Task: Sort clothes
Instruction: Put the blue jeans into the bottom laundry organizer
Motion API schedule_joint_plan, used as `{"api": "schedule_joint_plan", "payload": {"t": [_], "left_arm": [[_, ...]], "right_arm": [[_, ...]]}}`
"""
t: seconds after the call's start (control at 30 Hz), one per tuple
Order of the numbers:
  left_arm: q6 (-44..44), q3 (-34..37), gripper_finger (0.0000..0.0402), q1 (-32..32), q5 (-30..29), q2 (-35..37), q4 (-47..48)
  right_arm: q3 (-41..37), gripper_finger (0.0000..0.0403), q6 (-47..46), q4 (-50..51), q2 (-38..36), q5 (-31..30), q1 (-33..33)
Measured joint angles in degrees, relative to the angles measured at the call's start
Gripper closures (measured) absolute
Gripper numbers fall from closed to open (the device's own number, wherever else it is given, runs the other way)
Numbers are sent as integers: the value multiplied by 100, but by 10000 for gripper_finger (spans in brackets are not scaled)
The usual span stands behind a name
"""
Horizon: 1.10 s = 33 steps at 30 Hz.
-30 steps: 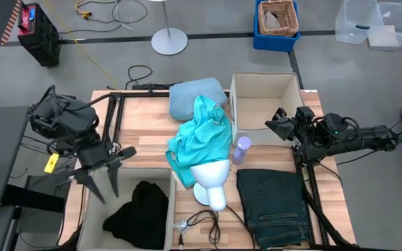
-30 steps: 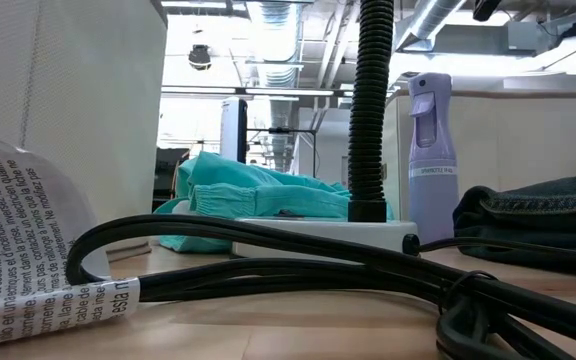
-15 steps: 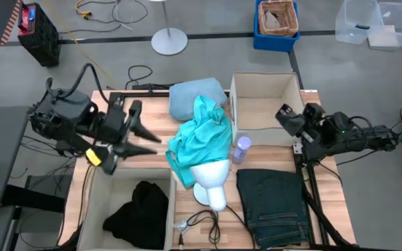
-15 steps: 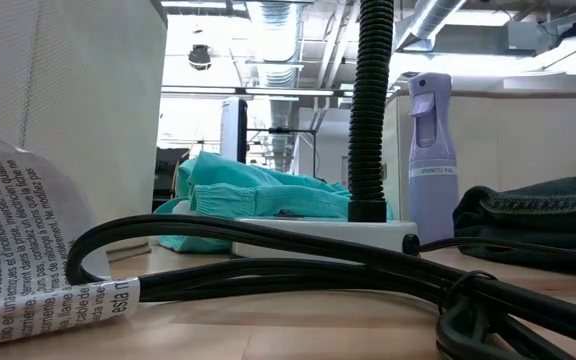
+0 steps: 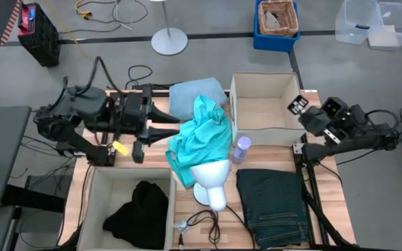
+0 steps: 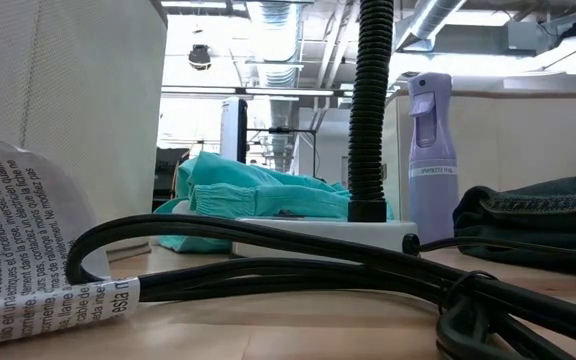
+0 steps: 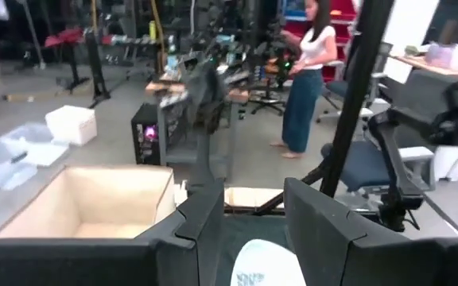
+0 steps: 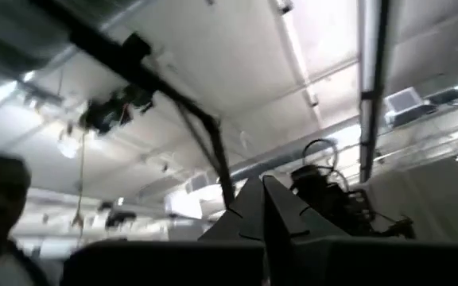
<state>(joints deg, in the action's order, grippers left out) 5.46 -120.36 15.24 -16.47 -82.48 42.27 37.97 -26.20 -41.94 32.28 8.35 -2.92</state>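
Now the left pincer (image 5: pixel 165 130), open and empty, is aimed at the teal shirt (image 5: pixel 202 137); right pincer (image 5: pixel 296 104) shut, rising; a close on cloth is needed next.

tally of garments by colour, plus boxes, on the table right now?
Black garment: 1, in the left box
Dark blue-green jeans: 1
Bright teal shirt: 1
Pale blue garment: 1
Boxes: 2, the second box holding no garment
Total: 4 garments, 2 boxes
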Motion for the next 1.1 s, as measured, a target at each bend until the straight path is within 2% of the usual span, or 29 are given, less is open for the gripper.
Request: {"api": "schedule_joint_plan", "payload": {"t": [0.2,0.43,0.6,0.73,0.93,1.0,1.1], "left_arm": [[313,7,276,-205,6,-181,-31],[335,4,276,-253,-17,-150,-589],[229,2,276,-251,-51,-88,-715],[77,2,276,-308,-143,-75,-918],[-269,2,276,-315,-155,-45,-946],[-436,2,276,-315,-142,-32,-941],[-586,2,276,-374,-142,-2,-917]], "right_arm": [[1526,390,1114,2249,642,82,-52],[3417,391,1169,6683,1553,77,-528],[4366,356,864,8774,2258,-7,-897],[4761,309,540,10160,2764,-64,-1331],[4778,224,-301,11708,3345,-93,-1883],[4778,197,-561,11965,3543,-139,-2073],[4778,171,-784,12079,3793,-635,-2367]]}}
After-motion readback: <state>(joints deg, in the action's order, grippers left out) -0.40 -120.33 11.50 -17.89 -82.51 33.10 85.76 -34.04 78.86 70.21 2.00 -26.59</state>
